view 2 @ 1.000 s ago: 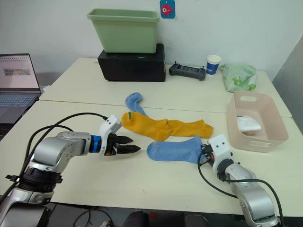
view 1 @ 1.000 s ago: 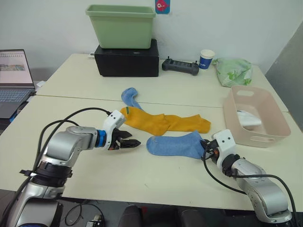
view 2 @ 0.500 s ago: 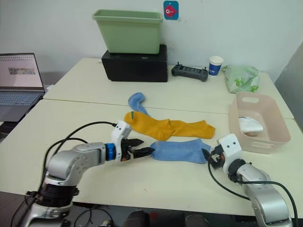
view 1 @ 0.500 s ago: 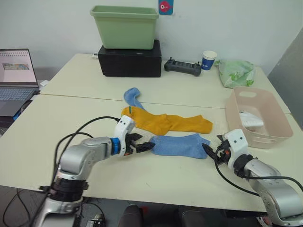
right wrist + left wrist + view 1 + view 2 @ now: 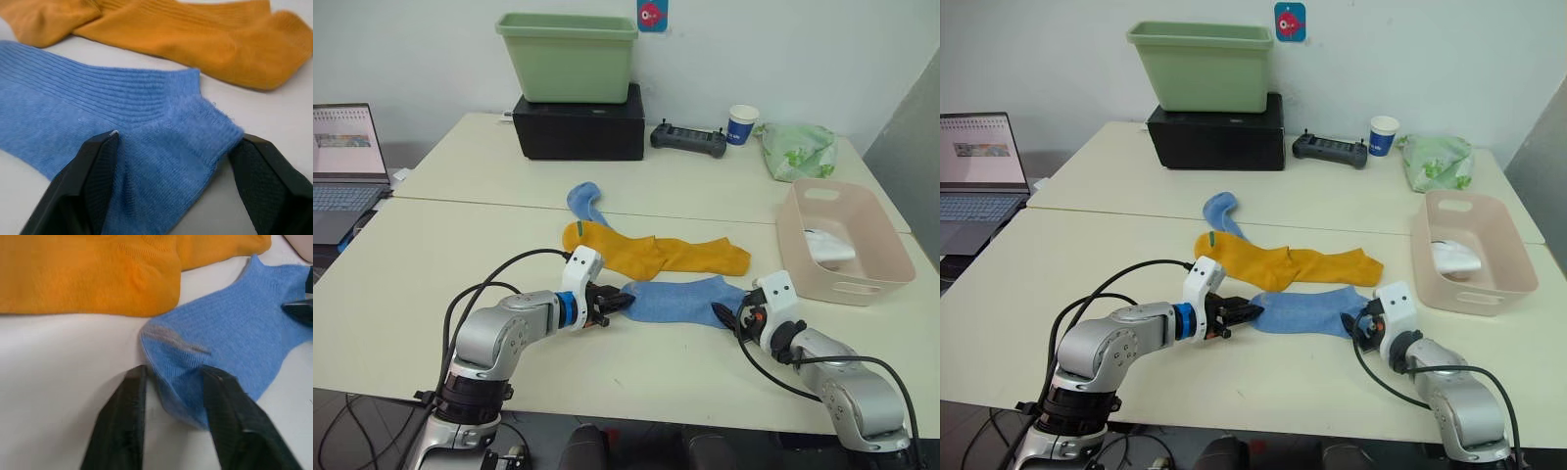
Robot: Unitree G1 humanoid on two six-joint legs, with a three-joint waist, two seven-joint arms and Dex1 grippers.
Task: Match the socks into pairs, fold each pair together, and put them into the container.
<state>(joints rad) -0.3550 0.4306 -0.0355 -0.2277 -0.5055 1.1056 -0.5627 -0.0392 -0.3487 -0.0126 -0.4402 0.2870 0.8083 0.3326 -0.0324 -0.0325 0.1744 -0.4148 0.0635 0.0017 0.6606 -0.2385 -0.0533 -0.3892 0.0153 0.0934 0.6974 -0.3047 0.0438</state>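
Note:
A light blue sock [image 5: 677, 300] lies flat near the table's front edge. My left gripper [image 5: 618, 302] is closing on its left end, and the cloth bunches between the black fingers [image 5: 131, 396]. My right gripper [image 5: 728, 315] stands open astride the sock's cuff end [image 5: 195, 117], one finger [image 5: 93, 171] on each side. Two mustard-yellow socks [image 5: 656, 255] lie overlapped just behind it. A second light blue sock [image 5: 581, 201] lies farther back. The pink container [image 5: 881, 250] sits at the right with a white sock [image 5: 827, 246] inside.
A green tub [image 5: 568, 54] stands on a black box [image 5: 578, 125] at the back. A black controller [image 5: 687, 139], a paper cup [image 5: 740, 123] and a pale green cloth bundle [image 5: 795, 149] lie along the back right. At the far left is a laptop [image 5: 342, 157].
My left gripper moved right to the blue sock's end and is closing on it. My right gripper went from shut to open and now straddles the cuff. The camera shifted slightly.

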